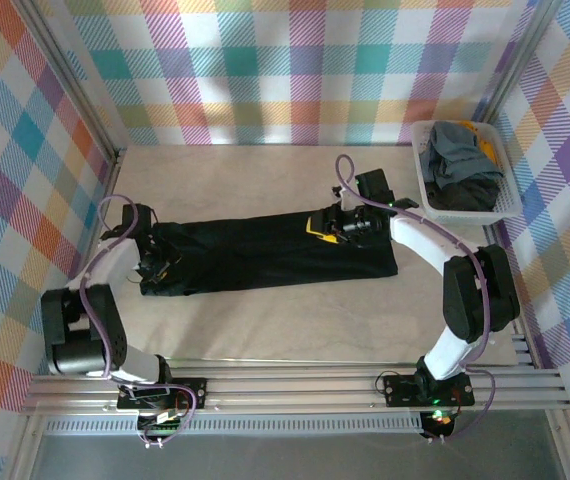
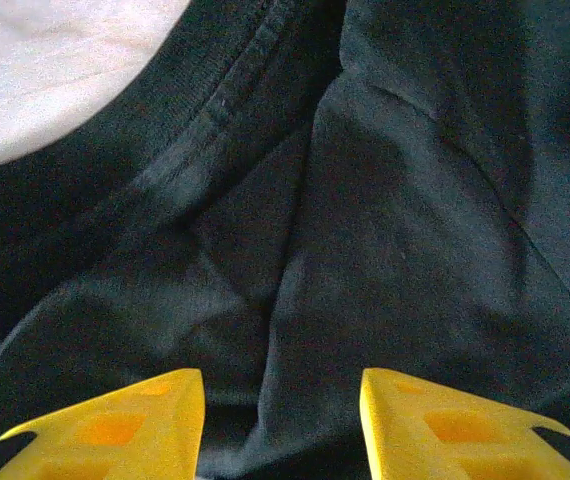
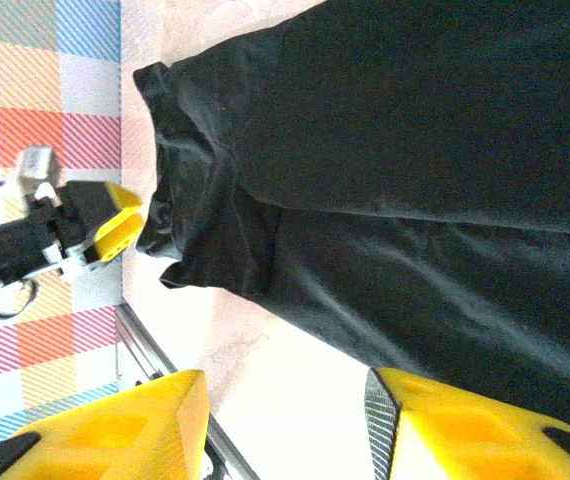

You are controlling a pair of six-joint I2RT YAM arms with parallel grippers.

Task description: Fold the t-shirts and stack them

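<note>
A large black t-shirt [image 1: 265, 250] lies folded into a long strip across the middle of the table. My left gripper [image 1: 155, 268] sits low on its left end, by the collar seam [image 2: 235, 90]. Seen from the left wrist, the left gripper [image 2: 283, 380] is open, its yellow fingers [image 2: 135, 420] straddling a raised ridge of black cloth without closing on it. My right gripper [image 1: 323, 232] hovers over the strip's right part. In the right wrist view the right gripper [image 3: 285, 380] is open and empty above the shirt [image 3: 415, 150] and the bare table [image 3: 295, 340].
A white slatted basket [image 1: 465, 213] stands at the back right with a grey-blue shirt [image 1: 455, 150], a dark one [image 1: 470, 190] and a yellow one [image 1: 485, 140] heaped inside. Checked cloth walls close in the table. An aluminium rail [image 1: 295, 385] runs along the near edge.
</note>
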